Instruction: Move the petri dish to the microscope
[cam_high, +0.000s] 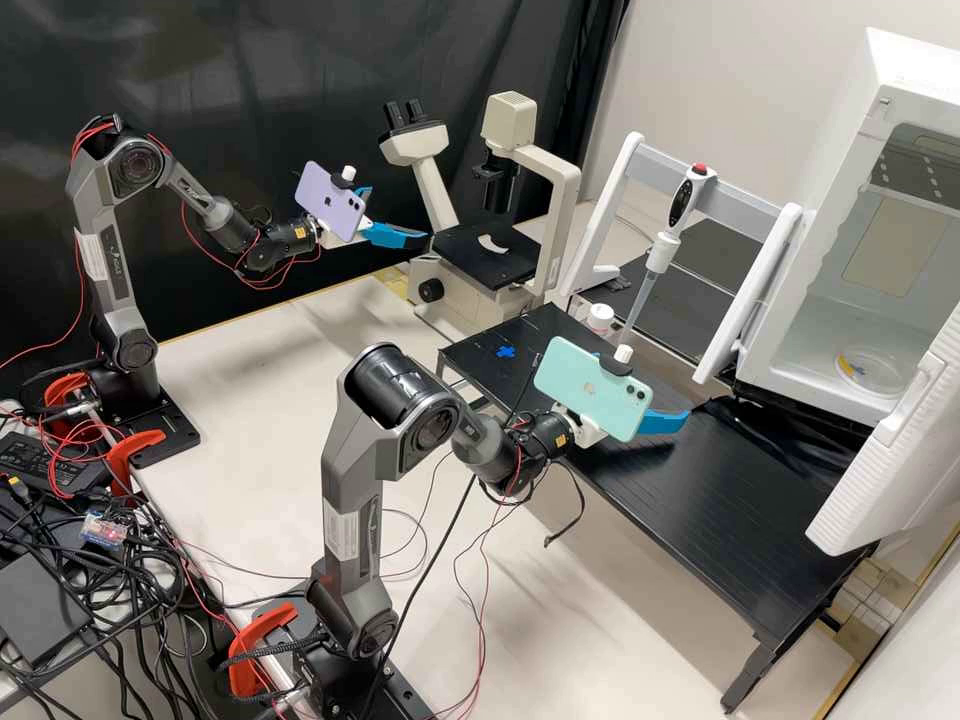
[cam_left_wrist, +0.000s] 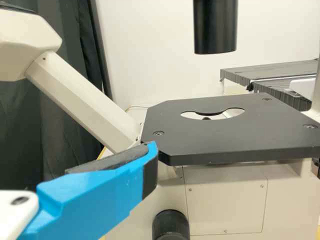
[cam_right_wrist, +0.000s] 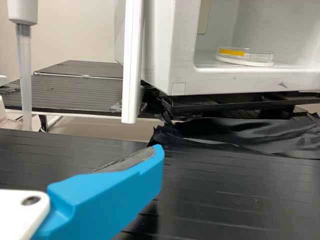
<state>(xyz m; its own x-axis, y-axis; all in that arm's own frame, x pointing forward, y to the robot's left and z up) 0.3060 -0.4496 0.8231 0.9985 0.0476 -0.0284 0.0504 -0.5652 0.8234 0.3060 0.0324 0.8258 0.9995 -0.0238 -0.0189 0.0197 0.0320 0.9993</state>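
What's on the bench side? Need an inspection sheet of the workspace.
Surface: black ribbed bench top, blue cross mark on it.
Job's things: petri dish inside the open white cabinet; microscope beyond the left arm.
Clutter: pipette and white bottle near the bench's far edge.
Grippers: left beside the microscope stage, right over the bench; both jaws open.
Cables: black tangle behind the arms.
Surroundings: black curtain.

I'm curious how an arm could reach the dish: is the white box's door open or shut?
Open: the door stands out from the white box, and the petri dish shows inside.
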